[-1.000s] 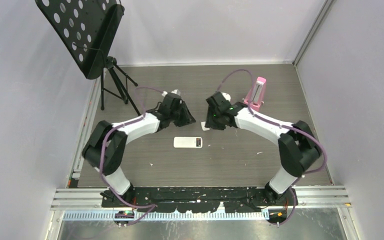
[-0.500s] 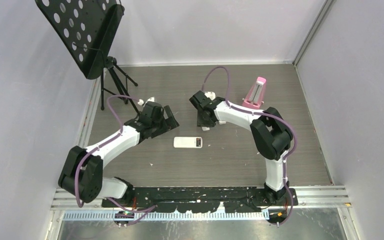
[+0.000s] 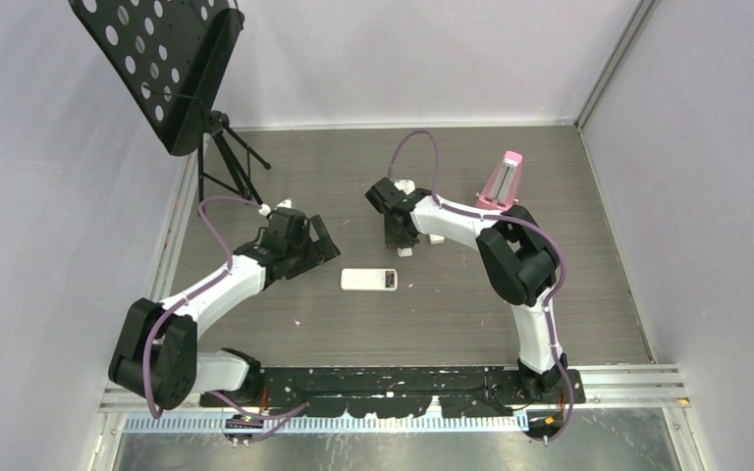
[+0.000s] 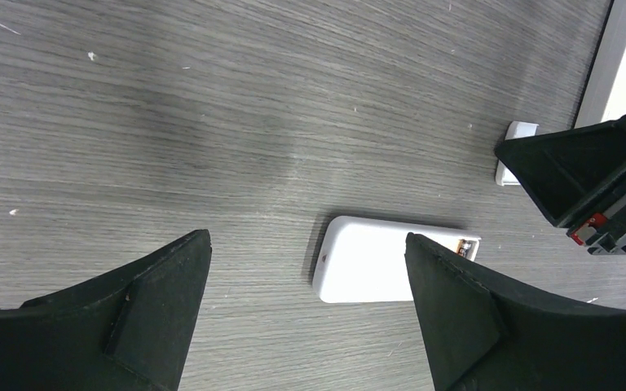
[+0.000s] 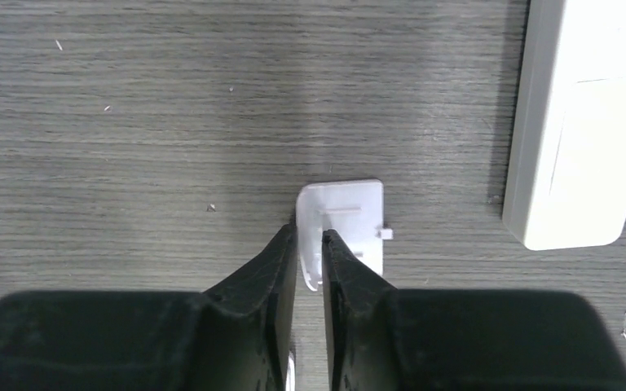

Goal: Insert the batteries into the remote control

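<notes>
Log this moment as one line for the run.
left gripper: open, near remote control | right gripper: pinching battery cover edge | remote control: back up, compartment open

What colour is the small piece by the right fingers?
The piece is white; clearest in right wrist view.

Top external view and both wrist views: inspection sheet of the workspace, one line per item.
Surface: dark wood-grain table, pale specks scattered on it.
Job's things: remote control lies back up, with the open compartment at one end. The batteries cannot be clearly made out. The small white cover lies apart from it.
Clutter: longer white remote beside the cover, pink metronome.
Grippers: left gripper open, above the table beside the remote control. Right gripper has its jaws nearly together at the cover's edge, grip unclear.
Cables: purple cable loops along each arm, none across the things.
Surroundings: black music stand, plain walls.
</notes>
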`<state>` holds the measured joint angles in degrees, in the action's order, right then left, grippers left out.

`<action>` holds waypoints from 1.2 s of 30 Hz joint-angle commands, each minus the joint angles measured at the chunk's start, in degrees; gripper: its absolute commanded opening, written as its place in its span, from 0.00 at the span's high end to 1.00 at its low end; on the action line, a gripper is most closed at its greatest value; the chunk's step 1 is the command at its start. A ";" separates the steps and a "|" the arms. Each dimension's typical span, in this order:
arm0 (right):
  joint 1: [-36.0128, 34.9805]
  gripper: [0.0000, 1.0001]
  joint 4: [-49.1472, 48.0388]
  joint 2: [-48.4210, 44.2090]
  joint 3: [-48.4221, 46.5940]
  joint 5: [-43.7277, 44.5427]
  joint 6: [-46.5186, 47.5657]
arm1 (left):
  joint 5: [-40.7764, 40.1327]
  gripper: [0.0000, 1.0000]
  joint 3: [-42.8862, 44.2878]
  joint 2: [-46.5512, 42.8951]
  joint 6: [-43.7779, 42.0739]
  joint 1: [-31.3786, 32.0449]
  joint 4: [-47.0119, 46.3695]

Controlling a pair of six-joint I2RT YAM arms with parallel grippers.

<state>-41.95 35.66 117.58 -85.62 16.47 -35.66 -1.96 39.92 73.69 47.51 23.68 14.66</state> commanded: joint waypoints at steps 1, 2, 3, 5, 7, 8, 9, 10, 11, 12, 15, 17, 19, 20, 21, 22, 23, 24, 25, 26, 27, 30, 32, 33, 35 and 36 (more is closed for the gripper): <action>-0.41 0.81 0.31 0.76 -2.35 0.86 0.59 | 0.92 0.09 -0.77 -1.49 -0.62 -0.47 -0.99; -0.36 0.83 0.29 0.80 -2.35 0.70 0.55 | 1.39 0.09 -1.02 -1.34 -0.47 -0.56 -1.21; -0.40 0.85 0.29 0.89 -2.35 0.28 0.49 | 1.65 0.09 -1.25 -1.13 -0.41 -0.61 -1.46; -0.32 0.91 0.29 0.96 -2.20 -0.36 0.28 | 4.12 0.09 -1.69 -0.34 -0.32 -0.65 -2.27; -0.01 0.98 0.09 0.75 -1.86 -1.51 -0.32 | 5.67 0.09 -2.09 0.59 -0.22 -0.65 -2.82; 0.15 0.99 -0.07 0.30 -1.46 -1.87 -0.83 | 6.64 0.10 -2.29 1.09 -0.22 -0.65 -3.12; 0.43 1.00 -0.93 -0.62 -0.63 -2.56 -1.53 | 7.63 0.12 -2.52 1.56 -0.22 -0.65 -3.37; 0.77 1.00 -2.04 -1.83 0.58 -3.37 -2.41 | 8.81 0.13 -2.74 2.15 -0.22 -0.65 -3.59; 1.19 1.00 -3.37 -3.66 1.93 -4.39 -3.23 | 9.89 0.14 -2.96 2.59 -0.22 -0.65 -3.91; 1.63 1.00 -5.17 -5.31 3.63 -5.60 -4.27 | 10.73 0.15 -3.33 3.06 -0.15 -0.65 -3.97; 2.74 1.00 -11.46 -11.77 9.43 -10.40 -7.48 | 12.82 0.18 -4.59 3.89 0.46 -0.65 -5.44; 3.12 1.00 -15.63 -16.05 13.58 -13.78 -10.95 | 14.04 0.21 -5.59 4.38 1.09 -0.65 -7.11; 3.17 1.00 -19.41 -19.42 17.20 -17.75 -15.21 | 15.06 0.25 -6.21 5.59 1.60 -0.65 -8.95; 3.19 1.00 -21.86 -20.75 18.97 -20.00 -17.34 | 15.59 0.28 -6.31 6.24 1.74 -0.65 -9.62; 3.19 1.00 -24.12 -21.89 21.52 -21.79 -19.82 | 16.31 0.33 -6.56 7.05 1.86 -0.65 -10.62; 3.19 1.00 -26.07 -22.97 23.14 -23.15 -21.83 | 16.91 0.37 -6.68 7.86 2.07 -0.65 -11.45; 3.19 1.00 -28.20 -23.45 24.57 -25.25 -23.87 | 17.40 0.40 -6.83 8.72 2.28 -0.65 -12.20; 3.07 1.00 -29.88 -23.83 25.83 -26.25 -25.50 | 18.02 0.43 -7.04 9.64 2.47 -0.65 -13.01; 3.03 1.00 -31.73 -24.07 27.00 -27.10 -27.18 | 18.43 0.46 -7.16 10.33 2.69 -0.65 -13.56; 2.82 1.00 -33.89 -24.27 28.13 -28.05 -28.52 | 18.69 0.47 -7.28 11.01 2.87 -0.65 -13.88; 2.70 1.00 -37.18 -24.32 29.29 -28.79 -29.76 | 18.92 0.49 -7.54 11.49 3.05 -0.65 -14.12; 2.18 1.00 -42.59 -24.20 32.07 -30.20 -33.36 | 18.92 0.53 -8.16 11.91 3.54 -0.64 -14.29; 1.85 1.00 -44.36 -24.11 33.43 -30.52 -34.63 | 18.71 0.56 -8.53 11.72 3.54 -0.65 -14.05; 1.77 0.99 -44.99 -24.11 34.10 -30.61 -34.83 | 18.54 0.58 -8.75 11.54 3.48 -0.65 -13.89; 1.70 1.00 -46.50 -24.06 35.99 -31.20 -35.66 | 18.09 0.61 -9.01 11.19 3.26 -0.65 -13.62; 1.70 1.00 -47.70 -24.00 36.82 -31.57 -36.01 | 17.90 0.62 -9.06 11.14 3.21 -0.65 -13.41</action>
<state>-39.83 -3.46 94.15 -51.11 -12.49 -67.57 17.02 32.93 83.99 51.31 23.11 -1.54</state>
